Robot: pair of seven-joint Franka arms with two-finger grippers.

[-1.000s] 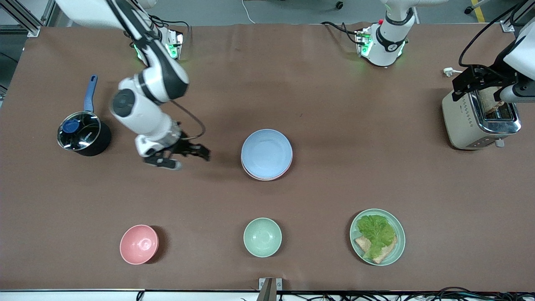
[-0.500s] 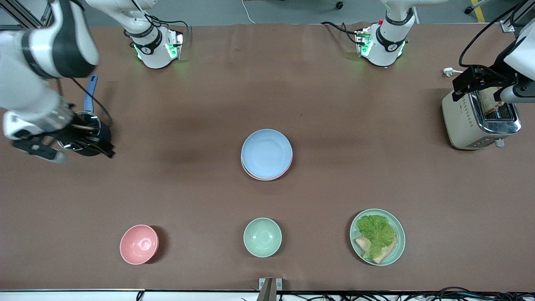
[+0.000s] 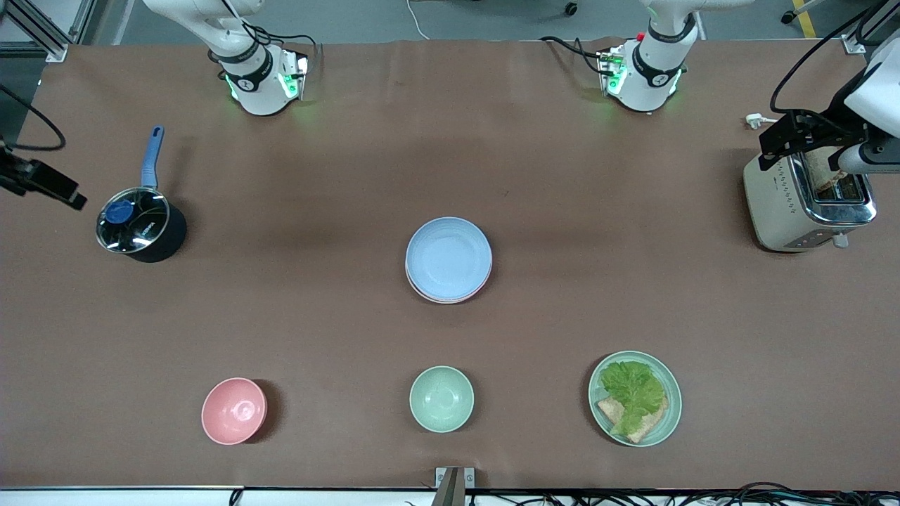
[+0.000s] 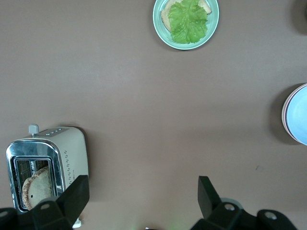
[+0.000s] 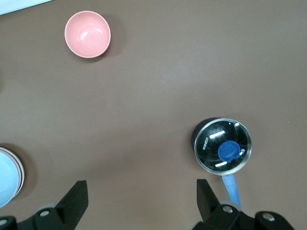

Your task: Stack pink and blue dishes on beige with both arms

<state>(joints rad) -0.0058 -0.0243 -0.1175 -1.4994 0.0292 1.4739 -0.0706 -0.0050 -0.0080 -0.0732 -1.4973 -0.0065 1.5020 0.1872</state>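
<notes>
The light blue plate [image 3: 448, 256] lies on top of a stack in the middle of the table. The pale pink plate's rim [image 3: 450, 299] peeks out beneath it. The beige plate's rim shows under the pink one. The blue plate [image 4: 300, 115] and the pink rim [image 5: 20, 172] also sit at the edges of the wrist views. My right gripper [image 3: 49, 190] [image 5: 141, 194] hangs open and empty, high over the right arm's end of the table beside the saucepan. My left gripper [image 3: 791, 140] [image 4: 143, 191] waits open and empty above the toaster.
A lidded black saucepan [image 3: 137, 228] with a blue handle stands at the right arm's end. A toaster [image 3: 808, 204] holding bread stands at the left arm's end. Near the front edge are a pink bowl [image 3: 234, 410], a mint-green bowl [image 3: 441, 398] and a green plate with lettuce and bread [image 3: 635, 398].
My right arm swung away from beside the plate stack, past the saucepan, out to the right arm's end of the table and higher. The left arm and the plates have not moved.
</notes>
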